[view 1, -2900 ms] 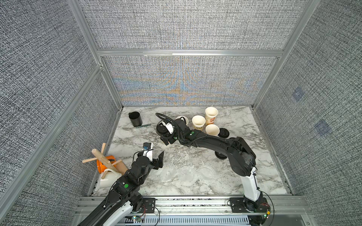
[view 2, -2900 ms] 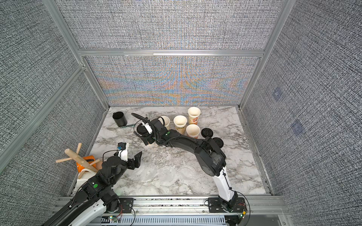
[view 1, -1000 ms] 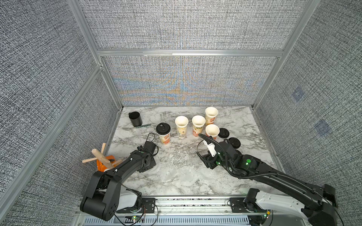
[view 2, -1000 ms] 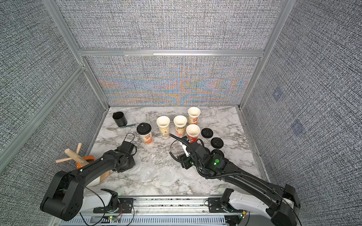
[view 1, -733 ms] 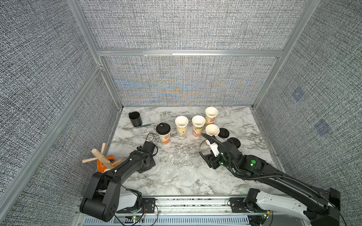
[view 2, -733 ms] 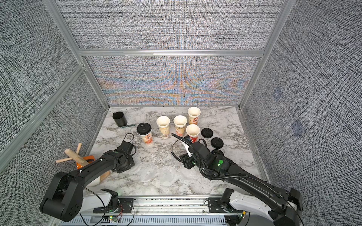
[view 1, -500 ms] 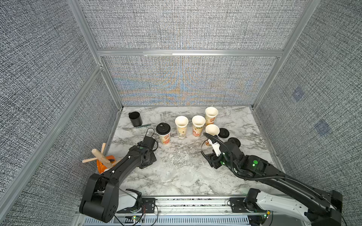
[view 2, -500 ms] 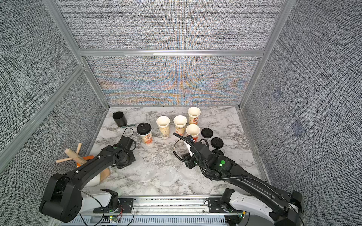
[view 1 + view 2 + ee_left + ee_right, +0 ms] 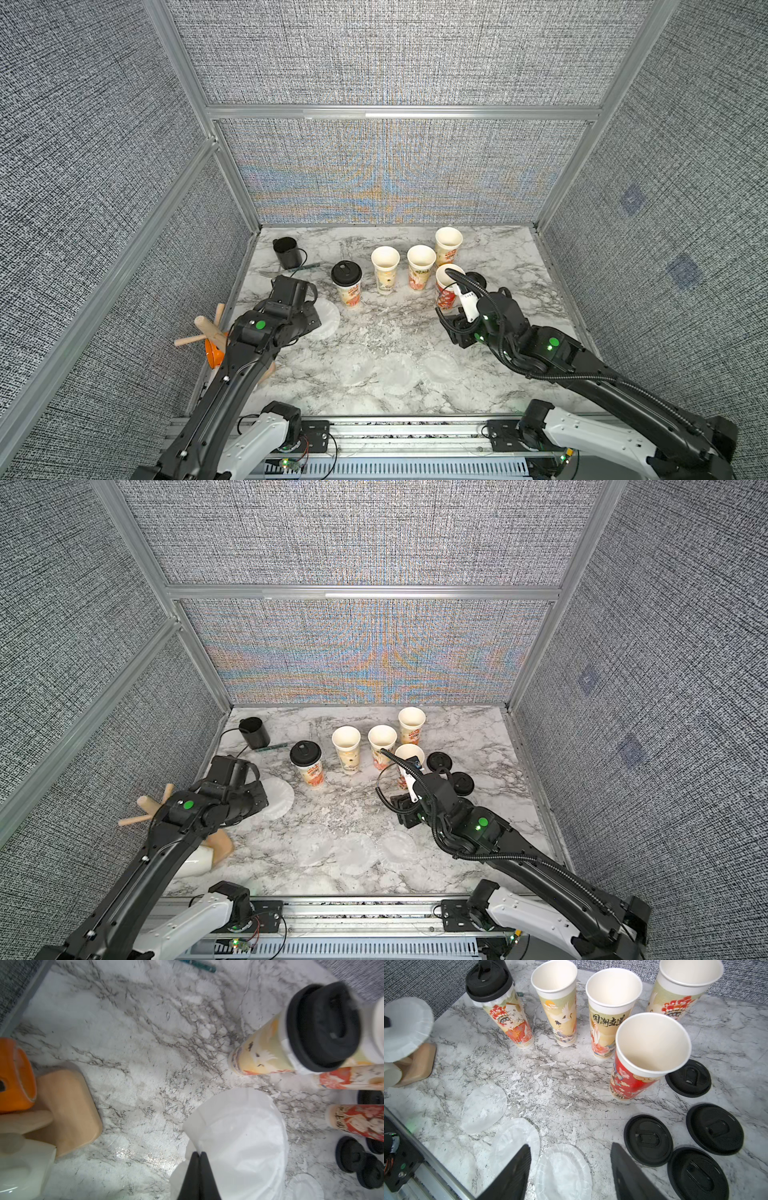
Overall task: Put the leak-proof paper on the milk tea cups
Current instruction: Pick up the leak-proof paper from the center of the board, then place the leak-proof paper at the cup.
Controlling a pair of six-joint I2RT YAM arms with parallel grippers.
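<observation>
Left gripper (image 9: 198, 1154): jaws clenched on the crinkled rim of one sheet of leak-proof paper (image 9: 243, 1138), which it holds raised off the marble tabletop (image 9: 124, 1043). In both top views this sheet sits near the lidded cup (image 9: 347, 286), on the side towards the left arm. Right gripper (image 9: 570, 1145): jaws stand well apart with nothing between them. It hangs over the near part of the tabletop, above the three loose sheets (image 9: 515, 1142), and no contact with anything is visible. In both top views the fingers of each gripper are covered by their own wrist housing, so the grip is confirmed from the wrist views only. In a top view only two of the black lids (image 9: 439, 761) show fully, the right arm covering the rest; the right wrist view shows four lying flat beside the cups. The lidded cup is blurred in the left wrist view. The loose sheets are thin, round and translucent; marble veining shows through and their outlines are faint. They lie in a row, neighbours meeting at the edges; whether they touch or overlap cannot be told. The held sheet looks whiter and opaque, its edge pleated. A white paper fringe shows under the black lid of the lidded cup. The four open cups (image 9: 610, 1014) stand upright, mouths uncovered.
</observation>
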